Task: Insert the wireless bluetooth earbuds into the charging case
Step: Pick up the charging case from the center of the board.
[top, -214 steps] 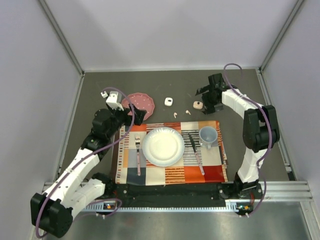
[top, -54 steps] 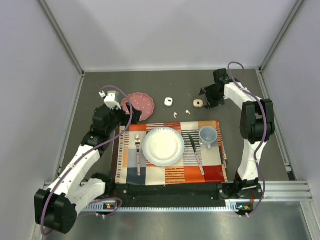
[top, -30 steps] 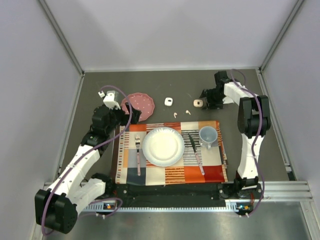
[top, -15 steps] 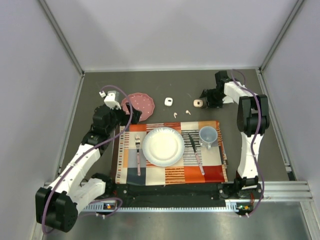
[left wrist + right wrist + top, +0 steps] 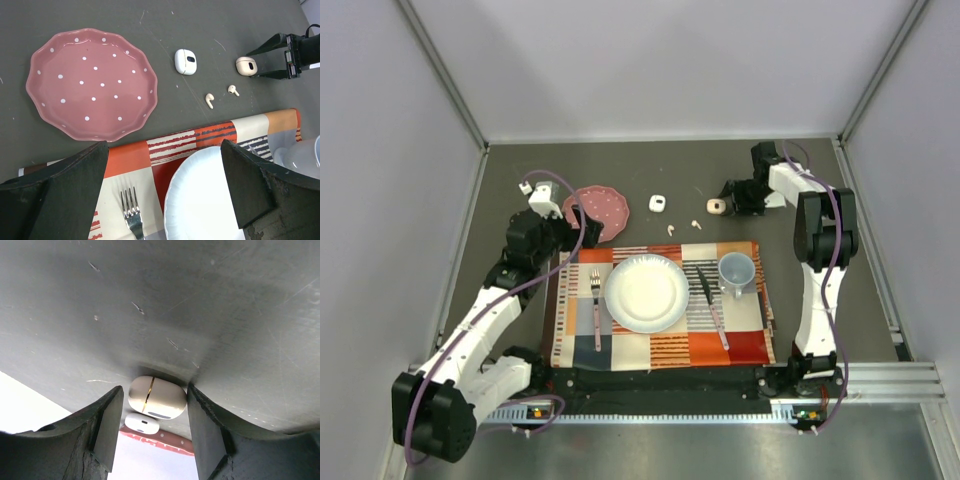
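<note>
Now your right gripper [image 5: 156, 390] sits low on the table [image 5: 620, 165] at far right. Its jaws are parted around the peach case [image 5: 246, 65], and no squeeze shows. The case's long axis spans the gap. Two earbuds [image 5: 209, 100] lie loose just near-left of it, beyond the mat [image 5: 660, 345]. One stem points near, the other near-right. Your left gripper [image 5: 164, 147] gapes wide, holding nothing.
</note>
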You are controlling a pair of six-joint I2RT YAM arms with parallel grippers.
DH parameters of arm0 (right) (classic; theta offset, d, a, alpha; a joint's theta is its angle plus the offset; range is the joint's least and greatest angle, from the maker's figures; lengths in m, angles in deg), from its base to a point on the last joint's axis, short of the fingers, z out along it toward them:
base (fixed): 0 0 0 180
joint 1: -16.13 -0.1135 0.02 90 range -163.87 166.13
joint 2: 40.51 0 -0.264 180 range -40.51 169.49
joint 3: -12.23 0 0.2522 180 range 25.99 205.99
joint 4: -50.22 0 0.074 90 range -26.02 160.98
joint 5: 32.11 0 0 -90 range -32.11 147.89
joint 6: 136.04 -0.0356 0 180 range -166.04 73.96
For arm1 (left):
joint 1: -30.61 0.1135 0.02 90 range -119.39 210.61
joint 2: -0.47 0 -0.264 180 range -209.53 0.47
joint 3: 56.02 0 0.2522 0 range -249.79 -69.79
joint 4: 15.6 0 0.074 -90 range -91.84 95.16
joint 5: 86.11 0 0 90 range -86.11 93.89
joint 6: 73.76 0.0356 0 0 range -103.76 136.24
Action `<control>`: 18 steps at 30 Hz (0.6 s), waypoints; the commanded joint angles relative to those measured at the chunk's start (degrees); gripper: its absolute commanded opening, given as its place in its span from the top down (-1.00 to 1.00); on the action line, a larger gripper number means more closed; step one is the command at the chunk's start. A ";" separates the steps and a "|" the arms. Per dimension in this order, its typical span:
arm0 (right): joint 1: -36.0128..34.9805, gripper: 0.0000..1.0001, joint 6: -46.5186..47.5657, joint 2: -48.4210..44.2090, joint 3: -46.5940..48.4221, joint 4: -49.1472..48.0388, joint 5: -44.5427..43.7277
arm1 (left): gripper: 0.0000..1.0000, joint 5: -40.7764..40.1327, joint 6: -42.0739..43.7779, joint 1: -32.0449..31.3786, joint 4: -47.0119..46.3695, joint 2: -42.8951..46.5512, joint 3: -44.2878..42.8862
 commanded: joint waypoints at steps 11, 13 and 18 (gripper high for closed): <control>0.13 -0.24 1.57 2.66 1.20 -0.13 1.78 | -0.98 0.93 -0.65 0.59 -2.63 -0.28 -0.38; 0.13 -0.22 1.40 2.14 0.50 -0.21 1.16 | -0.98 1.02 -0.74 0.59 -2.63 -0.28 -0.38; 0.13 -0.12 0.17 1.78 -0.11 -0.30 0.55 | -0.98 1.02 -0.74 0.68 -2.63 -0.10 -0.38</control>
